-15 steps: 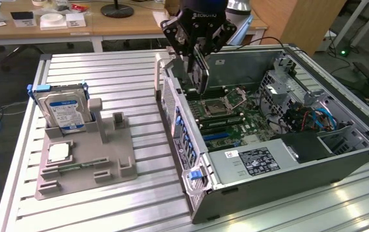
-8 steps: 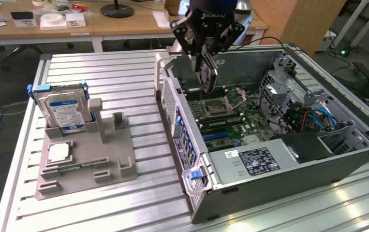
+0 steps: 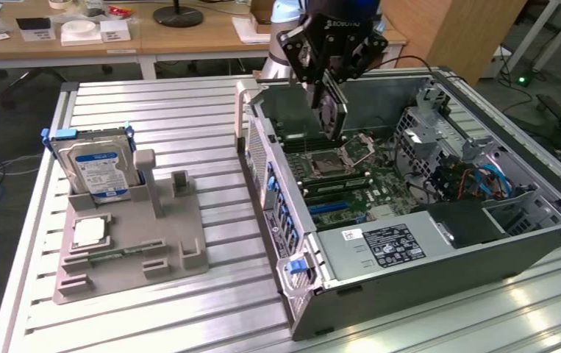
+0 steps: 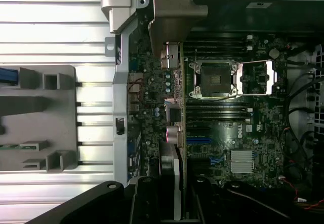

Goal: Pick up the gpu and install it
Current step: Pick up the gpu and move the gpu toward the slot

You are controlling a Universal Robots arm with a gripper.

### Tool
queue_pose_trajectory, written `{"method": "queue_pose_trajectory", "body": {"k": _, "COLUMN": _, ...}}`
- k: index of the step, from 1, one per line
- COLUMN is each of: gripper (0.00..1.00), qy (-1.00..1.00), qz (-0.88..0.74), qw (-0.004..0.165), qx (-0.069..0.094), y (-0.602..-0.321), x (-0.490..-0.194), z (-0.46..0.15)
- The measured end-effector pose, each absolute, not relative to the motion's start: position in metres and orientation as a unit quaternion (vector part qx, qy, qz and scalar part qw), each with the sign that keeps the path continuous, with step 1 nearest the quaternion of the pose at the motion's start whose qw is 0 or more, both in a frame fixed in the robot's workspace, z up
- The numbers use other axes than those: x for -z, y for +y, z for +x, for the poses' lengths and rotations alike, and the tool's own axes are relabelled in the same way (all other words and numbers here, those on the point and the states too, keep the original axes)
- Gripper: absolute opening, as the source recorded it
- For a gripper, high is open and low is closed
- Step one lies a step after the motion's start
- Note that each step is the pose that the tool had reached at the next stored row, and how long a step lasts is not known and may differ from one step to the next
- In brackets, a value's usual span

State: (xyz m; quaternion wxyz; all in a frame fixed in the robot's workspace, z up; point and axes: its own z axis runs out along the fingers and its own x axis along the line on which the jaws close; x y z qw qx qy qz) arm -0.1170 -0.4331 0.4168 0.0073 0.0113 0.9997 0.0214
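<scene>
Hand, closed on the gpu, is being poised over the open computer case, above the motherboard; pickup is judged complete, and the gpu is not yet being seated.

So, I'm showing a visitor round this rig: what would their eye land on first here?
The open computer case on the exterior view's right, motherboard bare. Over it the gripper holds the gpu on edge. On the exterior view's left, a blue-labelled hard drive stands in a grey holder.

Under the gpu the motherboard lies open; drive cage (cables too) crowds the exterior view's right, power supply near.
</scene>
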Motion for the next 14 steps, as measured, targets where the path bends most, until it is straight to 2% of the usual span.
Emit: {"method": "queue_pose_trajectory", "body": {"k": 14, "gripper": 0.28, "qy": 1.0, "qz": 0.011, "qw": 0.007, "qx": -0.021, "y": -0.433, "x": -0.416, "z": -0.075}}
